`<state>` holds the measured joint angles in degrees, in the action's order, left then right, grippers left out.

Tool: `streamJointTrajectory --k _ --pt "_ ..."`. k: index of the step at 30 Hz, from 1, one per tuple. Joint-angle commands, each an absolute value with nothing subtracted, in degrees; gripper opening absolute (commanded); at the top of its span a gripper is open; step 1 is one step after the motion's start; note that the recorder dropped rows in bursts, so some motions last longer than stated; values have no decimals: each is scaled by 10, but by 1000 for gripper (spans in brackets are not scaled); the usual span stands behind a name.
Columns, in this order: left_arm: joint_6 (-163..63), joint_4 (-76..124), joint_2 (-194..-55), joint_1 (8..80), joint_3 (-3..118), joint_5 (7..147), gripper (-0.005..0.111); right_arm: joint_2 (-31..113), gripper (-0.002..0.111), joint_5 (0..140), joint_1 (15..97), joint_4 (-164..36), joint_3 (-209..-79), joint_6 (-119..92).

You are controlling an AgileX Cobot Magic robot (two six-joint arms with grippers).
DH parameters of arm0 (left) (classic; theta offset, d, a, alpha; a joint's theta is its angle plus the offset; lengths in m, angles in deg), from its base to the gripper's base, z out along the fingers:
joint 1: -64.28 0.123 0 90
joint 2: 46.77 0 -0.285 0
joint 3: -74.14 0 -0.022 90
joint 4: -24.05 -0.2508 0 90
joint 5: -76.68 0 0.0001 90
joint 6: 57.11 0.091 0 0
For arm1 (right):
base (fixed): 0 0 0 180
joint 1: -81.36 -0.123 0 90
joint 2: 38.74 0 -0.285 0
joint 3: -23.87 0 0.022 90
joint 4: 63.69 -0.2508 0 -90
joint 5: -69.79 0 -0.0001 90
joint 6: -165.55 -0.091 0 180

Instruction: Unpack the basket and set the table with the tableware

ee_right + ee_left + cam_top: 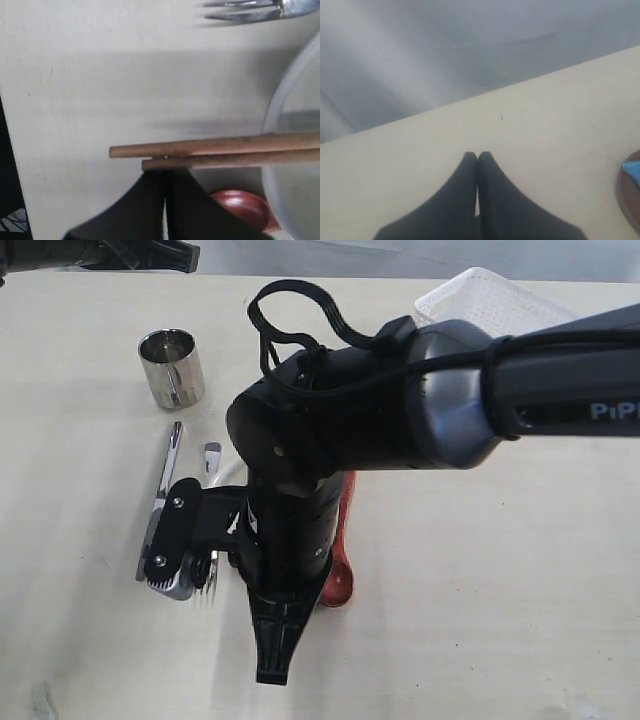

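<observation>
Exterior: the basket (490, 300) sits upper right on the counter (500, 590); the cup (170, 368), knife (164, 485) and spoon (338, 585) are laid out centre-left as a place setting.

Left wrist: the left tool (477, 159) is pressed together, parked over bare counter.

Right wrist: the right tool (165, 175) is pressed together, pinching nothing. Its tips meet the chopsticks (215, 152), probably to align them by the bowl (292, 210).
</observation>
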<state>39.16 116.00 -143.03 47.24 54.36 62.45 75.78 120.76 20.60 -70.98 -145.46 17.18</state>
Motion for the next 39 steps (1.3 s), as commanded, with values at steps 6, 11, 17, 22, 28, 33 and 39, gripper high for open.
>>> streamJointTrajectory --k 6,11,17,22,28,33,39 --pt "393 1163 -1428 470 539 626 0 756 0 1198 205 -743 -1455 175" --pt "393 1163 -1428 470 539 626 0 756 0 1198 205 -749 -1455 167" --pt "393 1163 -1428 470 539 626 0 750 0 1231 205 -766 -1455 162" --pt "393 1163 -1428 470 539 626 0 736 0 1244 205 -809 -1455 168" --pt "393 1163 -1428 470 539 626 0 735 0 1243 205 -880 -1455 218" --pt "395 1163 -1428 470 539 625 0 738 0 1239 205 -876 -1455 231" --pt "395 1163 -1428 470 539 625 0 763 0 1222 205 -855 -1455 233"
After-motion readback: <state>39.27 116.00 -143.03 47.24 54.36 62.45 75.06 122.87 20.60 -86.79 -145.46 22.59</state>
